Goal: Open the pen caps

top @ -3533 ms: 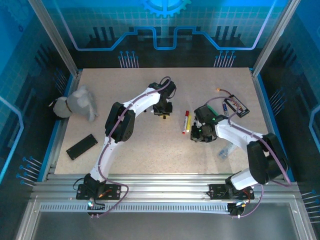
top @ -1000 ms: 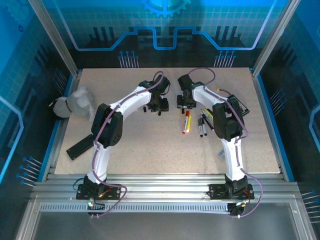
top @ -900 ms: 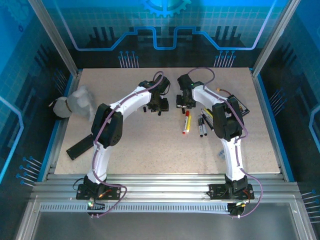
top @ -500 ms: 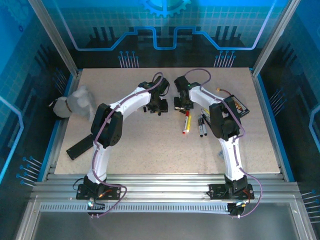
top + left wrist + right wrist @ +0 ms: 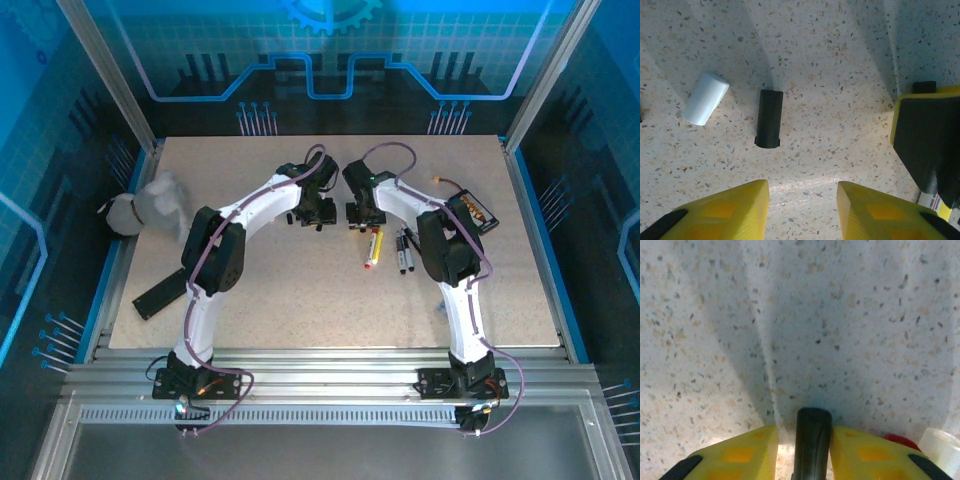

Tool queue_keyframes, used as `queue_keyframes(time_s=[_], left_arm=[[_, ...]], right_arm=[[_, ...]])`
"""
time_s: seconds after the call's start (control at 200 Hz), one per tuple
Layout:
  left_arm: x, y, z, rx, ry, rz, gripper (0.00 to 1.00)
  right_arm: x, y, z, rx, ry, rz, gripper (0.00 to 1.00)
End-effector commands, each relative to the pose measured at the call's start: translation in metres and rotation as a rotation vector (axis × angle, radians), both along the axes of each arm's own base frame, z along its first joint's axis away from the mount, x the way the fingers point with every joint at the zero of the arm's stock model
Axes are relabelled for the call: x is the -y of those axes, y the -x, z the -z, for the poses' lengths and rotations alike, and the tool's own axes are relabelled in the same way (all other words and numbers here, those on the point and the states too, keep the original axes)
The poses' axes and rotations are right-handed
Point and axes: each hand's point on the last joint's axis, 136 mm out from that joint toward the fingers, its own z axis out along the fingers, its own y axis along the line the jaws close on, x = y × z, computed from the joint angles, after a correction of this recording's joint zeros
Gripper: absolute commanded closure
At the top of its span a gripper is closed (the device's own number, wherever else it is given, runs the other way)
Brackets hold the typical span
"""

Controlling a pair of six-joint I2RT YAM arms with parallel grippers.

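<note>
Two loose pen caps lie on the table under my left gripper (image 5: pixel 802 212): a white one (image 5: pixel 705 98) and a black one (image 5: pixel 769 118). That gripper (image 5: pixel 319 214) is open with bare table between its yellow fingers. My right gripper (image 5: pixel 359 214) is close beside it, and one of its fingers (image 5: pixel 927 142) shows at the right edge of the left wrist view. The right gripper (image 5: pixel 812 452) is part open around a black pen (image 5: pixel 813 440) whose rounded end sticks out past the fingers. A yellow-and-red pen (image 5: pixel 372 246) and two black pens (image 5: pixel 405 250) lie just in front of it.
A flat black slab (image 5: pixel 163 293) lies at the left front. A grey cloth bundle (image 5: pixel 150 205) sits at the left edge. A black card with a cable (image 5: pixel 472 212) is at the right. A red bit (image 5: pixel 900 441) and a clear tip (image 5: pixel 940 447) show by the right fingers.
The right gripper has moved back and left to the black pen, closing on the left gripper. The left arm has stayed over the two loose caps.
</note>
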Motion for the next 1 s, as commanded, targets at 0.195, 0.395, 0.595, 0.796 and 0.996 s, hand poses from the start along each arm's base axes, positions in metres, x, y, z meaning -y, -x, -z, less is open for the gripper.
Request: queue_keyframes(time_s=[0.195, 0.395, 0.595, 0.796, 0.996], left_arm=[[0.002, -0.002, -0.021, 0.029, 0.057, -0.020, 0.59], [-0.003, -0.001, -0.030, 0.051, 0.051, -0.022, 0.59], [-0.008, 0.003, -0.042, 0.073, 0.057, -0.022, 0.59], [-0.018, 0.006, -0.047, 0.080, 0.047, -0.030, 0.58], [-0.030, 0.006, -0.048, 0.082, 0.041, -0.057, 0.58]], right_arm=[[0.003, 0.014, -0.004, -0.033, 0.044, -0.014, 0.78], [-0.014, 0.010, -0.004, -0.022, 0.002, -0.027, 0.87], [-0.049, 0.006, -0.013, -0.012, -0.074, -0.058, 0.89], [-0.079, 0.006, -0.015, -0.021, -0.114, -0.091, 0.89], [-0.092, 0.009, -0.001, -0.055, -0.137, -0.089, 0.88]])
